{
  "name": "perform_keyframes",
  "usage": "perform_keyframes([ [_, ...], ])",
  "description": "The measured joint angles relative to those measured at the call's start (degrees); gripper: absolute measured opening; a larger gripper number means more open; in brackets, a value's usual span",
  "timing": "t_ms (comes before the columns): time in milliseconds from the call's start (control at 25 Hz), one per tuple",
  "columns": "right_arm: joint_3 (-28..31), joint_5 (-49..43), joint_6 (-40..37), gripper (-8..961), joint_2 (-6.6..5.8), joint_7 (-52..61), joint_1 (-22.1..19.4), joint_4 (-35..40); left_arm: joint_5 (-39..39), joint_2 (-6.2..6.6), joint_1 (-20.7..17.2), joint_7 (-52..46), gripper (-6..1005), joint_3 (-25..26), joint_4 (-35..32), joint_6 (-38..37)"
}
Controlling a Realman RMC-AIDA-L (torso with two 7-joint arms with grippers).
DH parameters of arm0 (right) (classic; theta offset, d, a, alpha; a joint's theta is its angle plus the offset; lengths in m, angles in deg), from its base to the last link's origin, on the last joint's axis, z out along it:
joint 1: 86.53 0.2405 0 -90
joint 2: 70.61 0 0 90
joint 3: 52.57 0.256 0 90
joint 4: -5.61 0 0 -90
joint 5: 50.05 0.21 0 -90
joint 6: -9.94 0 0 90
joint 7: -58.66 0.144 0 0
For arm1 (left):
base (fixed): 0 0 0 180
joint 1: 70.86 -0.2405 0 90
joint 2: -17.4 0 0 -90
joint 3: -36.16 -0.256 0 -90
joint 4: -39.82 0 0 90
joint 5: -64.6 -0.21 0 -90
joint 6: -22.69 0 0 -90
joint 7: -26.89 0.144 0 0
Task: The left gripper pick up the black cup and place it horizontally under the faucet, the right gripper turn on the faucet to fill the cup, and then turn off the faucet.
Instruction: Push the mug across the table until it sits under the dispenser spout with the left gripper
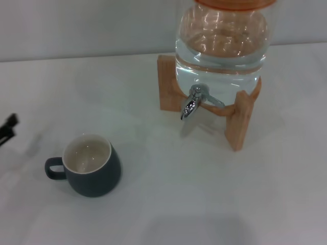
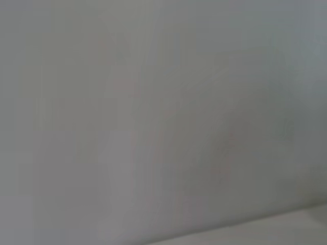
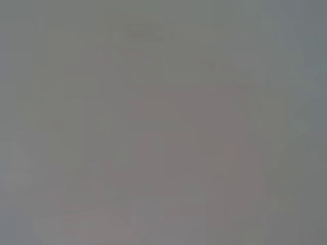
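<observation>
Cup (image 1: 92,166) sits upright on the white surface (image 1: 168,204), front-left of centre, well apart from the faucet (image 1: 190,106) & not yet touched, so the job looks to be at step one: the pick-up. It's a squat, rounded mug, matte dark charcoal outside, glossy cream inside, wider at base than rim, w/ a small loop handle pointing toward the robot's left. Empty as far as the head view shows. Left tool (image 1: 7,127) only peeks in at the left edge of the head view as a couple of black finger tips, near the cup's handle side but apart from it; can't tell if its fingers are apart or together. Next move, I'd judge: bring that tool in over the cup, grip rim or body, then carry it across under the spout. The curved, smooth wall may be slippy, so a square grip matters. Faucet is a small shiny chrome spigot w/ lever, sticking out of a clear glass jar (image 1: 222,46) holding water, jar resting in a light wood stand (image 1: 240,125). Right tool isn't in any view; both wrist views show only blank grey, nothing to read.
</observation>
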Motion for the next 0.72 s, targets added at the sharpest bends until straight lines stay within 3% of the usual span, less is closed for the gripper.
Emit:
perform_keyframes([
  [360,0.0,0.1,-0.1,843,-0.25,-0.1,0.1,-0.6,1.6,0.01,-5.6,-0.4,862,8.8,-2.1,3.0],
  [720,0.0,0.1,0.0,843,0.17,-0.2,0.2,-0.7,1.3,-0.36,-5.6,3.7,861,8.3,2.8,6.0],
])
